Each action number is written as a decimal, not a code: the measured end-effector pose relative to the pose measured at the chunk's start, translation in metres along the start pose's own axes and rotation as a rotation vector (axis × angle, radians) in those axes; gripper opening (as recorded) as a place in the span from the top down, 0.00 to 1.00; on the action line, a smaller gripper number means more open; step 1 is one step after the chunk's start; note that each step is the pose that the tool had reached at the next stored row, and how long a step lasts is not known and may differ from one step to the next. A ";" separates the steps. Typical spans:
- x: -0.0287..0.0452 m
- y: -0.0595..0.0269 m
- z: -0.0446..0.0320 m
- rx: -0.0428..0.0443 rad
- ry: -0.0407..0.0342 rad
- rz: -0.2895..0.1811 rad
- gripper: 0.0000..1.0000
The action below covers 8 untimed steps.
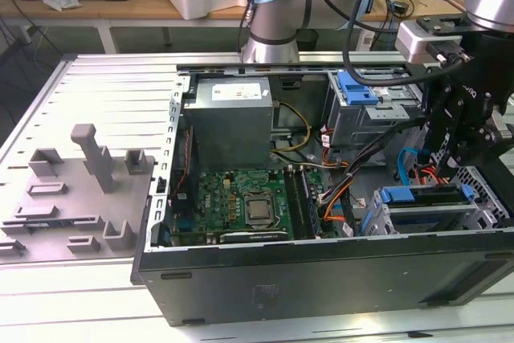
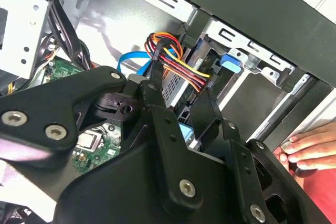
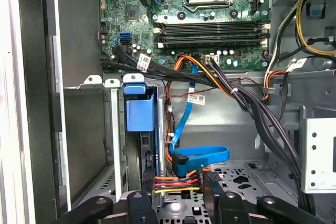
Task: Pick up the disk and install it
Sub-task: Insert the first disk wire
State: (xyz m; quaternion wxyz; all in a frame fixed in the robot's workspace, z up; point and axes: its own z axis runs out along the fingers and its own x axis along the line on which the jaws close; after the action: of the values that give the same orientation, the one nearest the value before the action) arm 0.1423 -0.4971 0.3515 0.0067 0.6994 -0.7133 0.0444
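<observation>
While the computer case (image 1: pixel 321 279) lies open on its side in the exterior view, the gripper (image 1: pixel 454 158) hangs over the corner at that view's lower right. The disk (image 1: pixel 426 197) sits directly beneath it in the drive cage (image 1: pixel 482 210), its blue rail on top and its long axis running across the cage. In the second wrist view, the gripper (image 2: pixel 177 92) has its two black fingers (image 2: pixel 157 103) spread apart on either side of the disk's (image 2: pixel 176 85) silver end, where a bundle of coloured cables (image 2: pixel 181 61) plugs in. I cannot tell whether either finger touches the metal, and nothing is pinched between them. A person's hand (image 2: pixel 310 148) is just beyond the edge of the case nearby. In the first wrist view, the disk (image 3: pixel 140 111) stands on edge inside the cage, stretching straight away from the gripper (image 3: pixel 177 187). The spread fingers frame the cable plugs (image 3: pixel 176 179), with the motherboard (image 3: pixel 210 24) beyond.
</observation>
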 end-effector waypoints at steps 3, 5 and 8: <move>-0.0003 0.0001 -0.0009 -0.0001 -0.0003 0.000 0.51; -0.0007 0.0005 -0.0012 0.0000 0.0000 0.000 0.51; -0.0042 0.0010 -0.0025 -0.0001 0.0003 0.001 0.51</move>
State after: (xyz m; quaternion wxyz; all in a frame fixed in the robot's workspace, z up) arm 0.1412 -0.4927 0.3537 0.0068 0.6991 -0.7136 0.0445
